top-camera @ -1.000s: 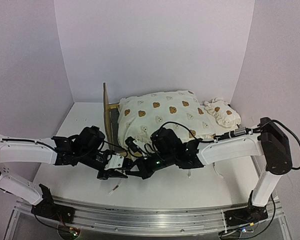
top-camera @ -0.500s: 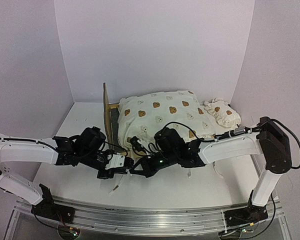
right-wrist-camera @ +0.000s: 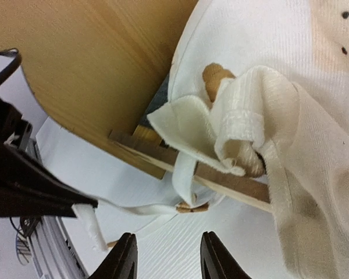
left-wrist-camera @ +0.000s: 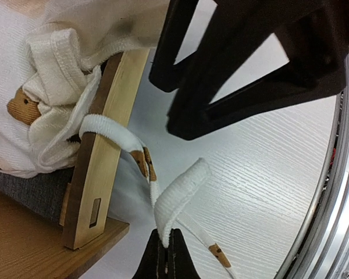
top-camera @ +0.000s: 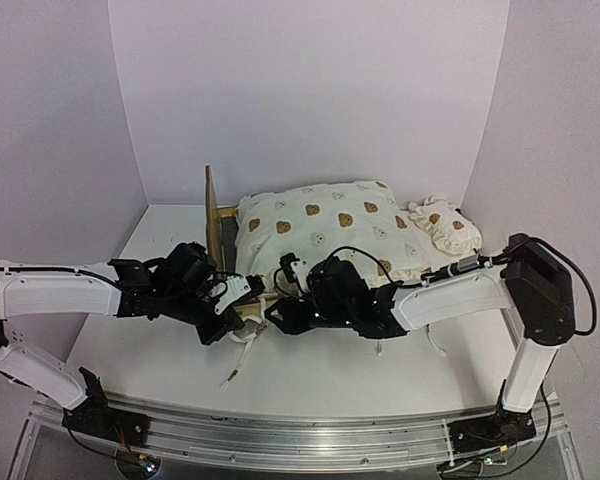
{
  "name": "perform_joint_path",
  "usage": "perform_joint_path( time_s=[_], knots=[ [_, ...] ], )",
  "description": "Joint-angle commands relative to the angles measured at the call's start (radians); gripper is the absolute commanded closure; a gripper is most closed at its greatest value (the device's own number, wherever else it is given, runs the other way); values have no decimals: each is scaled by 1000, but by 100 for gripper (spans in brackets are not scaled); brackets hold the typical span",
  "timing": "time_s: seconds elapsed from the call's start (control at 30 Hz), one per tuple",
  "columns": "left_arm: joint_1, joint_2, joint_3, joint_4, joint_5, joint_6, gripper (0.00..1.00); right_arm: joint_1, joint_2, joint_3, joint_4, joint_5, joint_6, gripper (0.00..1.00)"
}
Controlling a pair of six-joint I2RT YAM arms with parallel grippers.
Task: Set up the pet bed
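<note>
**Pet bed** [top-camera: 213,222]: light-wood frame on the desk [top-camera: 150,350], in the centre toward the back. The headboard stands upright at its left end. The left wrist view shows a grey felt base [left-wrist-camera: 29,195] behind the near rail [left-wrist-camera: 107,151].

**Cushion** [top-camera: 325,228]: cream, bear print. It lies on the bed frame and covers most of it, with its near left corner bunched against the rail.

**Pillow** [top-camera: 442,228]: small, same print, at the cushion's right end and touching it.

**Tie string** [left-wrist-camera: 177,192]: white tape from the cushion corner.
- It loops around the near rail and runs out over the desk.
- A bear-print tab shows near its end.
- A further strand trails on the desk toward the front edge.

**Left gripper** [left-wrist-camera: 166,260]: clenched on the tie string. The tape is folded and pinched between the closed fingertips, just in front of the bed's near left corner and low over the desk.

**Right gripper** [right-wrist-camera: 168,258]: released, jaws apart with nothing between them. It is just beside the left gripper, facing the cushion corner and the looped string. The fingers [right-wrist-camera: 127,256] are above bare desk, clear of the rail.

**Arms**: both reach inward from the sides. The grippers meet in front of the bed at its left end.
</note>
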State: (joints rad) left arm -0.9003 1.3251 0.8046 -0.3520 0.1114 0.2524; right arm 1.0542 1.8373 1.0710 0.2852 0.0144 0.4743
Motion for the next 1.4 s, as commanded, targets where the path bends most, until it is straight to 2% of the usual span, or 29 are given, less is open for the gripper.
perform_joint_path(
  time_s=[0.0, 0.2, 0.4, 0.57, 0.63, 0.77, 0.83, 1.13, 1.27, 1.37],
  knots=[
    [1, 4, -4, 0, -69, -108, 100, 31, 82, 31, 161, 165, 31, 61],
    [1, 15, -26, 55, -81, -176, 100, 38, 146, 54, 190, 237, 100, 61],
    [1, 21, -36, 68, -60, -243, 100, 38, 200, 87, 236, 244, 155, 62],
    [2, 24, -37, 70, -99, -313, 100, 38, 243, 111, 246, 260, 196, 64],
    [1, 25, -40, 71, -103, -331, 100, 38, 260, 120, 246, 276, 207, 69],
    [1, 31, -32, 48, -138, -394, 100, 35, 271, 131, 248, 294, 207, 94],
    [1, 36, -26, 28, -128, -444, 100, 30, 264, 134, 249, 265, 188, 100],
    [63, 100, -24, -39, -140, -590, 100, 5, 167, 70, 248, 56, 97, 100],
    [97, 131, -26, -32, -133, -603, 100, 3, 154, 61, 243, -29, 85, 100],
    [100, 129, -32, -7, -131, -590, 100, 4, 184, 84, 228, -29, 98, 99]
  ],
)
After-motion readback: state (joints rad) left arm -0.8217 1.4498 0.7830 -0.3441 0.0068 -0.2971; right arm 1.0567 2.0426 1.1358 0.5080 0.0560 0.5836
